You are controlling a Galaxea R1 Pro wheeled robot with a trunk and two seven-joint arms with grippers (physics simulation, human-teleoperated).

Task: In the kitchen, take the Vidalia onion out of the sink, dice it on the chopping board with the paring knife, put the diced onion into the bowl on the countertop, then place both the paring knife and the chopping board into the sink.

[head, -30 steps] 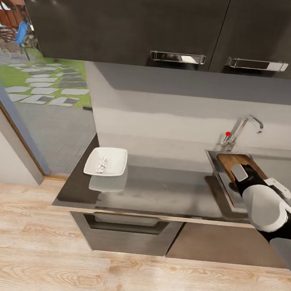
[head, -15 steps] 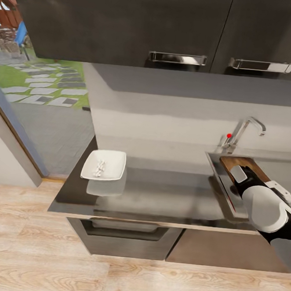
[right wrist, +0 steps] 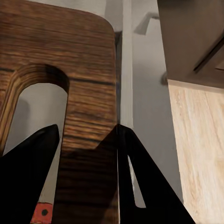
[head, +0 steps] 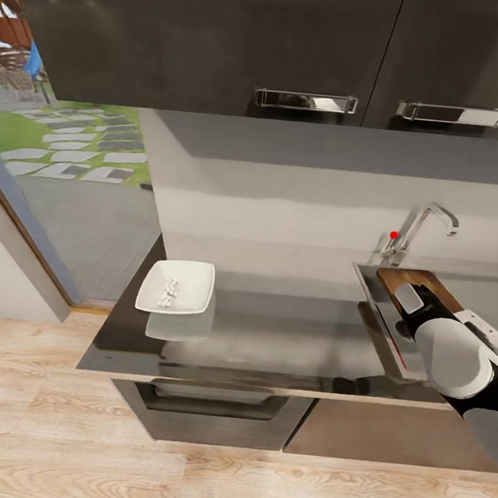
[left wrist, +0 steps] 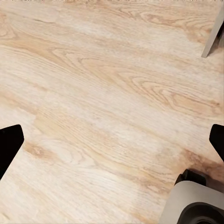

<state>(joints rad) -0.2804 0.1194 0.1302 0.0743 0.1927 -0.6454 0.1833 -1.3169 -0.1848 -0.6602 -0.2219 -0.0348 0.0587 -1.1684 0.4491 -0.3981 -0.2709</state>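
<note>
Head view: the countertop (head: 272, 334) runs across the frame, grey and reflective, with dark wall cabinets (head: 222, 43) above and a wood floor (head: 72, 452) below. The bowl (head: 176, 287) sits near the countertop's left end, well apart from the sink; small pale pieces of diced onion (head: 170, 290) lie in it. At the right end is the sink (head: 374, 290), with the chrome tap (head: 425, 223) and its red knob (head: 394, 234) behind it. The chopping board (head: 420, 280) is over the sink basin, tilted, its far end toward the tap. The right arm reaches in from the lower right, and its white wrist covers the board's near end. A thin red line along the sink's left rim may be the paring knife — too small to confirm.

Left wrist view: wood floor only behind the left gripper (left wrist: 112, 140); its two dark fingertips sit at opposite edges of the frame, spread wide apart, nothing between them. Part of the robot's grey base (left wrist: 196, 205) shows at one corner.

Right wrist view: the right gripper (right wrist: 86, 140) is clamped on the chopping board (right wrist: 88, 84) — the dark fingers pinch the wooden strip beside the slot handle (right wrist: 32, 107), one finger passing through the slot. A small red-orange bit (right wrist: 43, 212) shows near one finger, likely the knife handle. Beyond the board, steel surface and a cabinet edge.
</note>
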